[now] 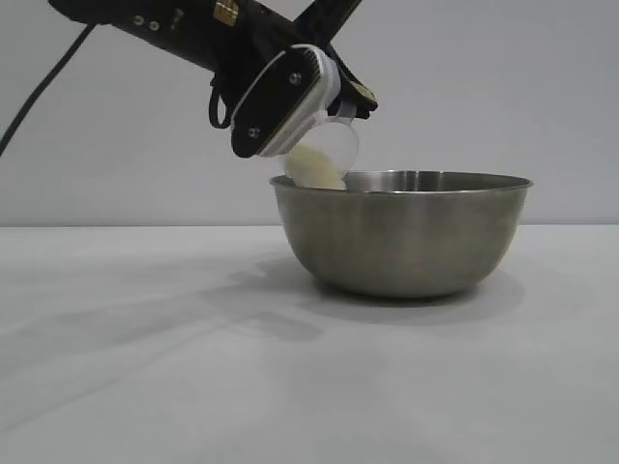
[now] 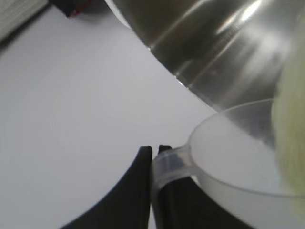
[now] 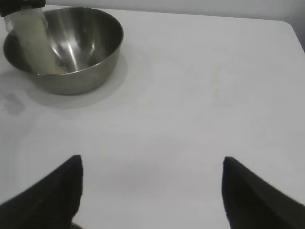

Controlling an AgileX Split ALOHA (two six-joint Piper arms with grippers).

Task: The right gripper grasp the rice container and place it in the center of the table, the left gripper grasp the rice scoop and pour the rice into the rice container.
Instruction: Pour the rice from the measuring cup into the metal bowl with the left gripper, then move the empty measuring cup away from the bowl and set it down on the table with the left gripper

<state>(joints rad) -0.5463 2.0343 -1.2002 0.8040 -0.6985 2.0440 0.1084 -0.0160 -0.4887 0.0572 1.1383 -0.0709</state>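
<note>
The rice container [image 1: 406,237], a wide steel bowl, stands on the white table [image 1: 145,367]. My left gripper [image 1: 350,100] comes in from the upper left, shut on the handle of the rice scoop [image 1: 329,150], which is tipped over the bowl's left rim. Off-white rice [image 1: 314,169] is pouring from the scoop's lowered mouth. In the left wrist view the left gripper [image 2: 155,150] pinches the handle [image 2: 172,162], with the scoop [image 2: 233,157], rice [image 2: 290,124] and bowl wall [image 2: 224,47] close by. My right gripper [image 3: 151,161] is open over bare table, well away from the bowl [image 3: 90,62] and scoop [image 3: 31,40].
A plain grey wall stands behind the table. The table's edge and rounded corner [image 3: 286,24] show in the right wrist view. A dark object with a red part [image 2: 76,5] sits at the tabletop's far side in the left wrist view.
</note>
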